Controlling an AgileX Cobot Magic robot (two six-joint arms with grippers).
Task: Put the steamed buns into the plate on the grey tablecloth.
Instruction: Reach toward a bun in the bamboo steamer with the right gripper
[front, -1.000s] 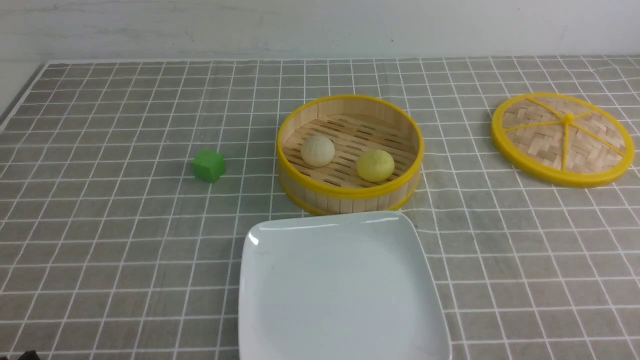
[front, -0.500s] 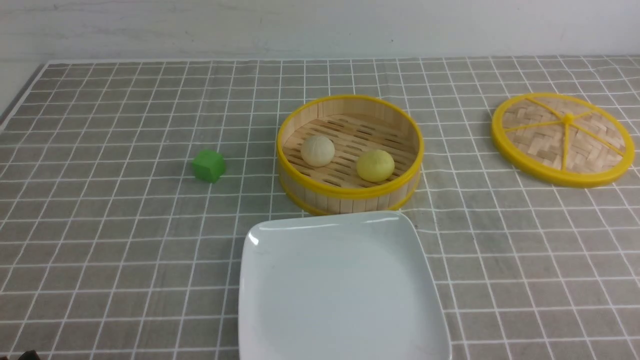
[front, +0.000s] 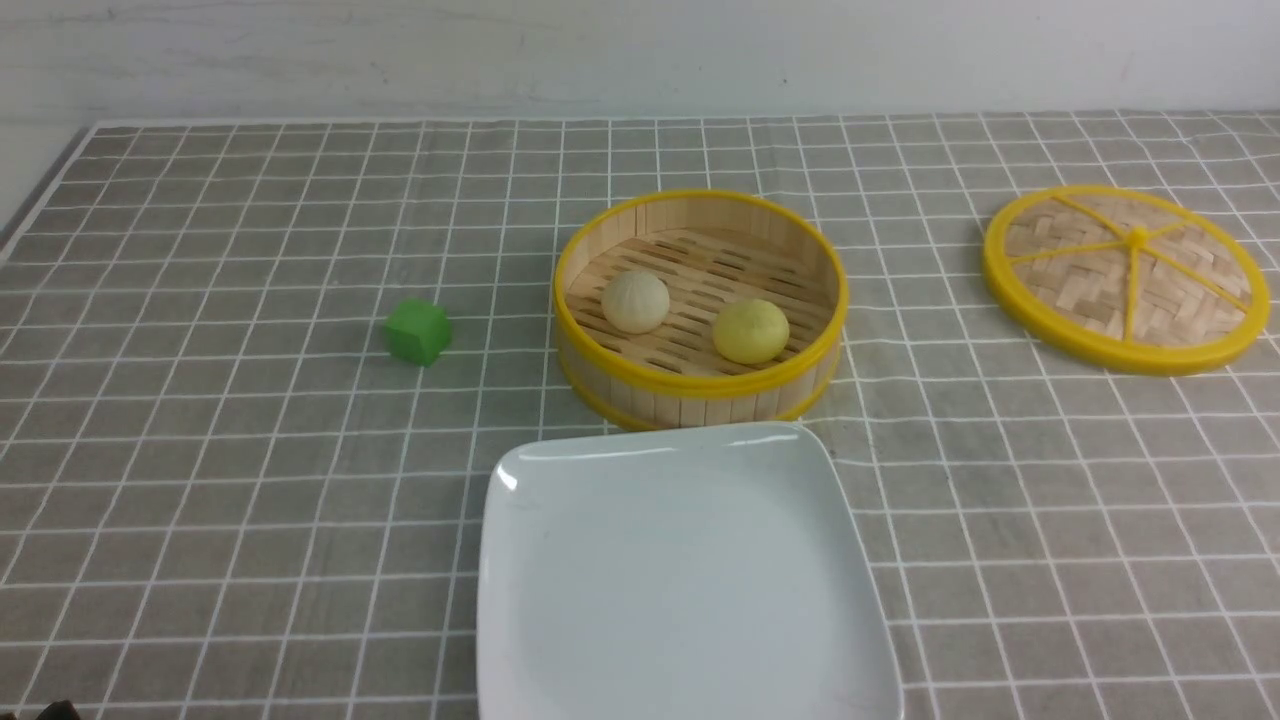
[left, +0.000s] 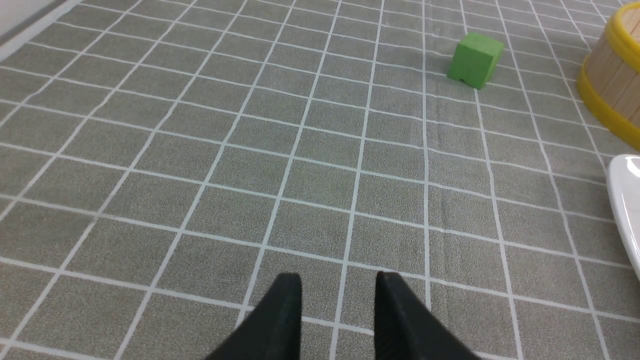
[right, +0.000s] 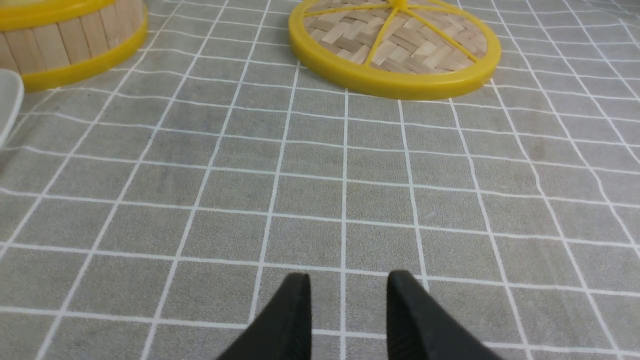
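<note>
The cream steamed bun and the yellow steamed bun lie side by side, a little apart, on the slatted floor of the open steamer basket, the cream one toward the robot's left. Neither has shifted over the last second. Just in front of the basket, on the near side, sits the plate, glossy white with nothing on it, its far edge close to the basket wall. It too lies where it did before. All of this rests on the grey tablecloth. The green cube stands to the left of the basket, and the woven lid lies flat well off to the right, both unmoved.

The left end effector hangs low over bare cloth, its two dark fingers parted with nothing between them, the cube well ahead of it. The right end effector is likewise parted and holding nothing over the cloth, short of the lid.
</note>
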